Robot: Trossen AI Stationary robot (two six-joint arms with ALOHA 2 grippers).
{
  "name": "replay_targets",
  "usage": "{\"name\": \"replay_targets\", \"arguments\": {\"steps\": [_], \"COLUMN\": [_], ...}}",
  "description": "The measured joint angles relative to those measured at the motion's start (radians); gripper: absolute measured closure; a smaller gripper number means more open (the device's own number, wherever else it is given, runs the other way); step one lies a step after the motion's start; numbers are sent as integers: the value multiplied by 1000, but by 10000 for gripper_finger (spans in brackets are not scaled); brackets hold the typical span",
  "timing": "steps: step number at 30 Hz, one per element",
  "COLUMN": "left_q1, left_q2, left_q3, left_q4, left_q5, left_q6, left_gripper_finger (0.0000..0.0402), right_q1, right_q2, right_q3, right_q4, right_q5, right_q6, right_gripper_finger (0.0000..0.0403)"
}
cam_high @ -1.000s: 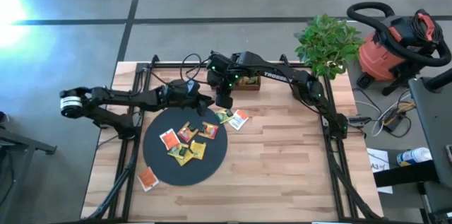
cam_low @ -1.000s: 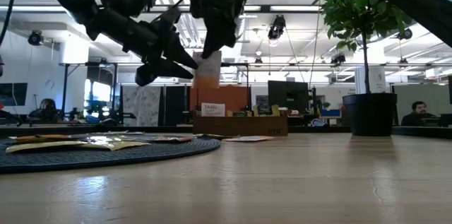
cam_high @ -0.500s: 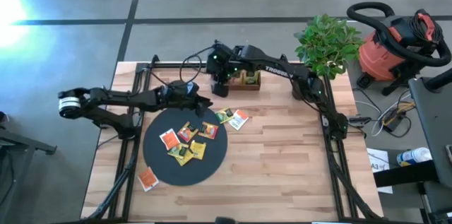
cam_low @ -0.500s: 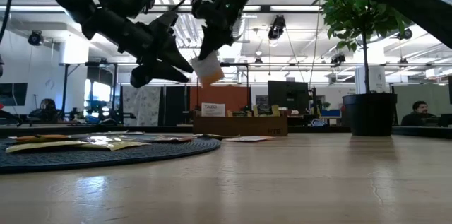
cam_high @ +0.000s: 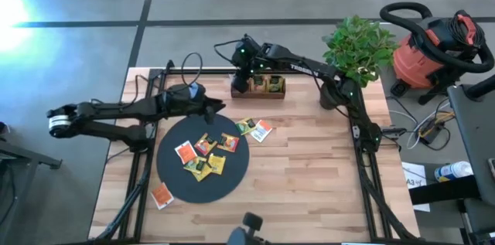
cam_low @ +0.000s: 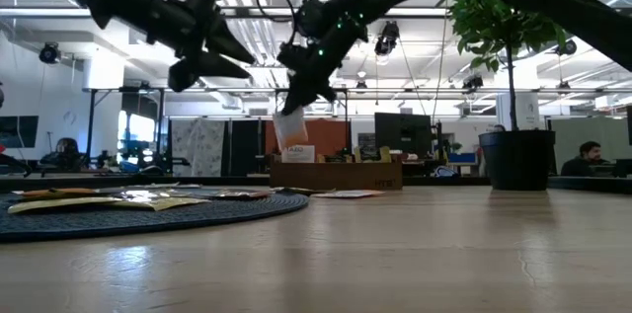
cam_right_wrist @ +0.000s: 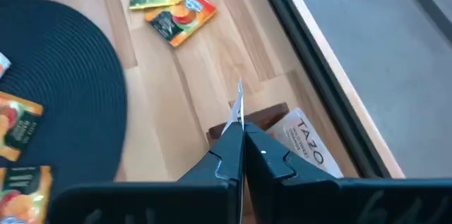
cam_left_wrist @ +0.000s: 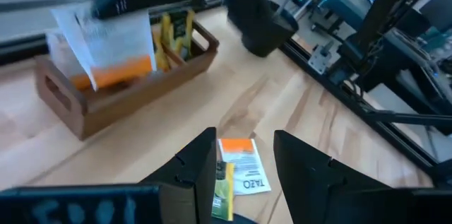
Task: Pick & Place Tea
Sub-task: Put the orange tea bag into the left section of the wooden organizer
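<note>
One orange-and-white tea packet (cam_low: 291, 131) is pinched between the pressed-together fingers of the right gripper (cam_high: 239, 83) and is held hanging in the air over the left end of the wooden compartment tray (cam_high: 272, 94) at the far edge of the table (cam_high: 309, 175). From the right wrist view the packet (cam_right_wrist: 239, 105) is seen edge-on, clamped in the fingertips above the tray's end wall. In the left wrist view the same packet (cam_left_wrist: 113, 44) is shown just above the tray (cam_left_wrist: 134, 90), in which yellow packets (cam_left_wrist: 171, 34) are stood upright. The left gripper (cam_high: 210, 108) is raised above the far rim of the black disc (cam_high: 232, 179), near the tray but apart from it, with its fingers (cam_left_wrist: 196, 164) spread and nothing between them. Several packets (cam_high: 203, 154) are scattered flat on the disc. Two more packets (cam_high: 254, 129), one green and one orange-and-white, are laid on the wood just beside the disc's far right rim. One orange packet (cam_high: 161, 195) is laid on the table beside the disc's near left rim.
</note>
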Motion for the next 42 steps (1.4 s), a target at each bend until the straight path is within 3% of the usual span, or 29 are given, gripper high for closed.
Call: {"name": "replay_targets", "arguments": {"steps": [7, 13, 42], "left_q1": [0, 0, 1], "left_q2": [-79, -96, -97], "left_q3": [0, 0, 0], "left_q4": [-70, -98, -99], "left_q5": [-51, -63, -120], "left_q6": [20, 19, 8], "left_gripper_finger": [266, 266, 266], "right_q1": [-24, -25, -69], "right_q2": [0, 1, 0], "right_q3": [-131, -156, -278], "right_q4": [142, 219, 320], "right_q5": [-21, 8, -44], "right_q6": [-34, -52, -106], "right_gripper_finger": [394, 394, 394]}}
